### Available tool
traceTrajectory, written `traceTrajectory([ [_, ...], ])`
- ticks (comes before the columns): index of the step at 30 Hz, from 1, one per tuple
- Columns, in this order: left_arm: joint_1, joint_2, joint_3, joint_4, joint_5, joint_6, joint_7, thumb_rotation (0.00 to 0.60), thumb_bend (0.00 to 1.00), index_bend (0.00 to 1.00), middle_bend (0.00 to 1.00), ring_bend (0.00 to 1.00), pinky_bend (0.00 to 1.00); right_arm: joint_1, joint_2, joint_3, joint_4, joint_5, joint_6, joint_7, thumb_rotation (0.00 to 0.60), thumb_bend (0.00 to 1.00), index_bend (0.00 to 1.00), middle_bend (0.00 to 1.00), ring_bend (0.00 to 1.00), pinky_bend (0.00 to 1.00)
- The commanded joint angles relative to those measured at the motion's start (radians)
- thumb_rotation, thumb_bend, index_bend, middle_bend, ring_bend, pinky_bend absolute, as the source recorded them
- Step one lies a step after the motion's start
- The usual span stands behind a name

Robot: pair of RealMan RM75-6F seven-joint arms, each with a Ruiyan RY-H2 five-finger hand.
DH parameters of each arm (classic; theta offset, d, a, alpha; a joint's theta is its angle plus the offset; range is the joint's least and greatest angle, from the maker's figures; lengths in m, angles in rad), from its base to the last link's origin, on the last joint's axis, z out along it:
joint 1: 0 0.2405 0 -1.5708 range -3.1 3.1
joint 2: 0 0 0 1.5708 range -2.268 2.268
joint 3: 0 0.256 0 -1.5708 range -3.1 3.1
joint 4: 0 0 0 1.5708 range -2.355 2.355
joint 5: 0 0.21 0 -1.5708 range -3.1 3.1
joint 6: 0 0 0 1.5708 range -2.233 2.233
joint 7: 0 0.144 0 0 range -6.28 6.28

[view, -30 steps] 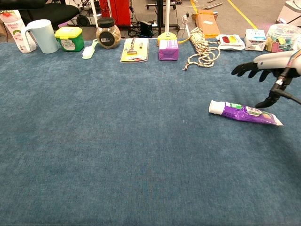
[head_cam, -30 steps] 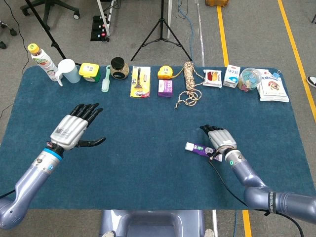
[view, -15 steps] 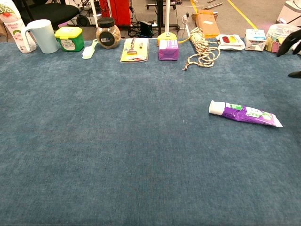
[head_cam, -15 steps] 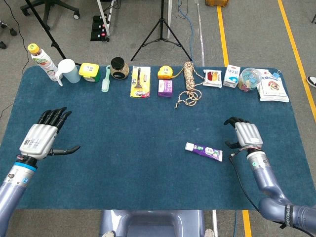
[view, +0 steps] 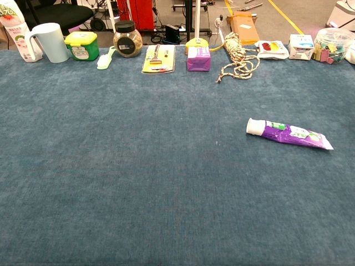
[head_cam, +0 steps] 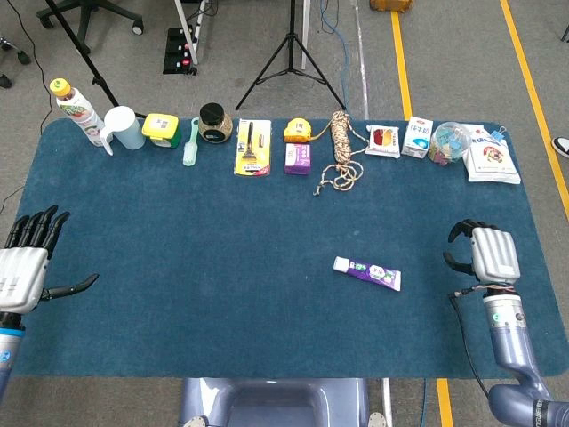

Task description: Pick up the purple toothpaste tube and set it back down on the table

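The purple toothpaste tube lies flat on the blue table, white cap to the left; the chest view shows the tube at right of centre with nothing touching it. My right hand hovers near the table's right edge, well right of the tube, fingers apart and empty. My left hand is at the far left edge, fingers spread, holding nothing. Neither hand shows in the chest view.
Along the far edge stand a bottle, a pale jug, a green tub, a jar, a yellow card pack, a purple box, a coiled rope and several packets.
Both hands have drawn outward: the right hand moved off the tube toward the right edge, the left hand toward the left edge. The tube stays where it lay.
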Motion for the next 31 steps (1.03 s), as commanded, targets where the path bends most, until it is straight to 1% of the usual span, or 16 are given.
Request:
traceTrajectory([
  [1, 0.047, -0.023, 0.017, 0.023, 0.033, 0.036, -0.014, 0.271, 0.09, 0.01, 0.00, 0.00, 0.00, -0.040, -0.001, -0.011, 0.011, -0.051, 0.035, 0.035, 0.600, 0.27, 0.56, 0.48, 0.45, 0.43],
  [5, 0.096, -0.052, 0.029, 0.057, 0.088, 0.085, -0.041, 0.291, 0.09, 0.05, 0.00, 0.00, 0.00, -0.081, 0.004, -0.026, -0.002, -0.110, 0.080, 0.052, 0.600, 0.27, 0.58, 0.50, 0.46, 0.44],
  [8, 0.126, -0.068, 0.051, 0.080, 0.138, 0.096, -0.070, 0.318, 0.09, 0.05, 0.00, 0.00, 0.00, -0.109, 0.021, -0.051, -0.018, -0.159, 0.089, 0.072, 0.600, 0.27, 0.60, 0.51, 0.47, 0.44],
  [12, 0.163, -0.083, 0.080, 0.099, 0.189, 0.101, -0.096, 0.340, 0.09, 0.07, 0.00, 0.00, 0.00, -0.153, 0.027, -0.072, -0.034, -0.203, 0.130, 0.039, 0.600, 0.27, 0.60, 0.51, 0.47, 0.44],
  [19, 0.209, -0.084, 0.093, 0.101, 0.219, 0.116, -0.100, 0.348, 0.09, 0.09, 0.00, 0.00, 0.00, -0.203, 0.040, -0.076, -0.074, -0.240, 0.179, 0.002, 0.600, 0.27, 0.61, 0.52, 0.48, 0.45],
  [25, 0.220, -0.082, 0.086, 0.099, 0.225, 0.098, -0.107, 0.353, 0.09, 0.10, 0.00, 0.00, 0.00, -0.224, 0.050, -0.070, -0.088, -0.239, 0.171, -0.004, 0.600, 0.27, 0.63, 0.52, 0.48, 0.46],
  [31, 0.222, -0.078, 0.064, 0.095, 0.228, 0.080, -0.099, 0.356, 0.10, 0.10, 0.00, 0.00, 0.00, -0.241, 0.047, -0.053, -0.086, -0.244, 0.169, -0.008, 0.600, 0.28, 0.64, 0.52, 0.48, 0.47],
])
